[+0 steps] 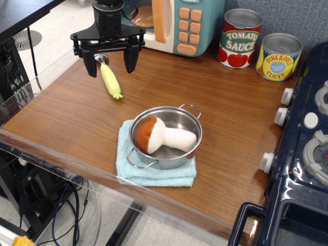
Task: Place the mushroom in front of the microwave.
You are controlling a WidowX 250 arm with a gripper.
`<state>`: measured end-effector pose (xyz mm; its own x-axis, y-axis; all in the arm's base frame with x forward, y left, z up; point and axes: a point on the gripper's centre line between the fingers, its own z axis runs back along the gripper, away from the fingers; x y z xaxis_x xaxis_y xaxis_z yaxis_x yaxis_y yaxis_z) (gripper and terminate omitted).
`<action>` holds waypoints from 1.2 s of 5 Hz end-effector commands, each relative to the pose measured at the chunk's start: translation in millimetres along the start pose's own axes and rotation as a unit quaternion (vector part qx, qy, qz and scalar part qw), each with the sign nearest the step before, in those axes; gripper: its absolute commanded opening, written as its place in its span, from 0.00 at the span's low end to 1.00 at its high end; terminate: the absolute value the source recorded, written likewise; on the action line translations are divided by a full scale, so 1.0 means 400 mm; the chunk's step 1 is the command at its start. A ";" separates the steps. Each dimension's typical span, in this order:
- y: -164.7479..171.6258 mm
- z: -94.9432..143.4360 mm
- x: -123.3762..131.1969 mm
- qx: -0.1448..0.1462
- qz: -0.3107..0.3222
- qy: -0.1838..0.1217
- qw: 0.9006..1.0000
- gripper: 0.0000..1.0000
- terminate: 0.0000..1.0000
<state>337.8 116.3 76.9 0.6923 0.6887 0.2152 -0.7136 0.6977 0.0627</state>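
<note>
The mushroom point(163, 135) has a brown-orange cap and a cream stem. It lies on its side inside a small steel pot point(190, 117) that stands on a light blue cloth point(154, 175). The microwave point(179, 23), teal with a cream front and orange buttons, stands at the back of the table. My gripper point(110, 65) is open and empty. It hangs above the table at the back left, in front of the microwave's left part and well away from the mushroom.
A yellow-green handled scoop point(110, 78) lies under the gripper. A tomato sauce can point(239, 39) and a pineapple slices can point(278, 57) stand at the back right. A dark blue toy stove point(302, 154) fills the right side. The table's front edge point(66, 163) has a clear rim.
</note>
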 end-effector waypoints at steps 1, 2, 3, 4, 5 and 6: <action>0.000 0.000 0.000 0.000 0.000 0.000 1.000 1.00 0.00; -0.007 0.026 -0.018 -0.015 -0.009 -0.004 1.000 1.00 0.00; -0.031 0.065 -0.042 -0.041 -0.034 -0.004 0.999 1.00 0.00; -0.046 0.114 -0.078 -0.061 -0.065 0.000 0.996 1.00 0.00; -0.055 0.131 -0.124 -0.076 -0.106 -0.002 0.991 1.00 0.00; -0.069 0.123 -0.163 -0.071 -0.139 0.006 0.988 1.00 0.00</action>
<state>306.8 39.9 91.6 0.8711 0.4684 0.1474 -0.4734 0.8809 -0.0017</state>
